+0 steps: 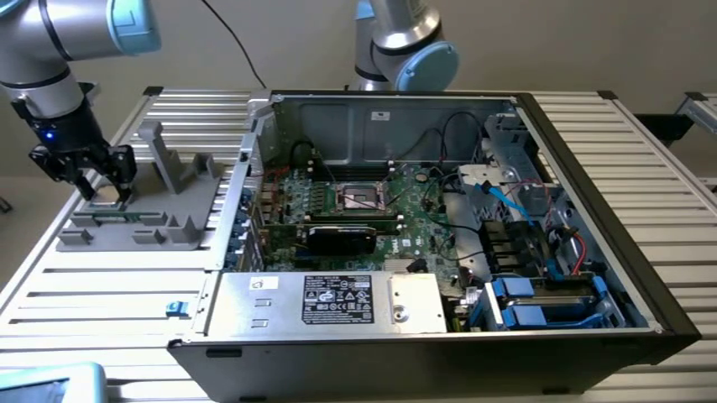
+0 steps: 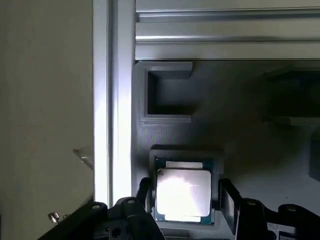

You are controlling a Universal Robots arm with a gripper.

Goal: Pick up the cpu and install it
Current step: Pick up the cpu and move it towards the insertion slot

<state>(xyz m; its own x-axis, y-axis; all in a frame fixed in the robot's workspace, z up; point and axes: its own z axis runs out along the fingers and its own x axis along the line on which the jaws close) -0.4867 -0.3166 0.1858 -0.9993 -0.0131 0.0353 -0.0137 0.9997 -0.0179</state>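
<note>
The cpu (image 2: 183, 194), a small square chip with a shiny metal top, lies flat in a recess of the grey plastic fixture (image 2: 165, 131). My gripper (image 2: 186, 201) is down over it, one dark finger (image 2: 146, 196) beside each of two opposite edges, but the jaws are not shut on the chip. In the exterior view the gripper (image 1: 103, 198) stands upright at the left side of the fixture (image 1: 151, 220), toward the back, and the cpu (image 1: 106, 205) just shows between the fingertips. The motherboard's dark cpu socket (image 1: 361, 198) sits inside the open computer case (image 1: 583, 210), well to the exterior view's right.
Upright posts (image 1: 168, 159) of the fixture rise just right of my gripper. The case's metal wall (image 1: 248, 180) stands between the fixture and the motherboard. A second robot arm (image 1: 404, 46) is behind the case. The slatted aluminium table (image 1: 101, 294) carries everything.
</note>
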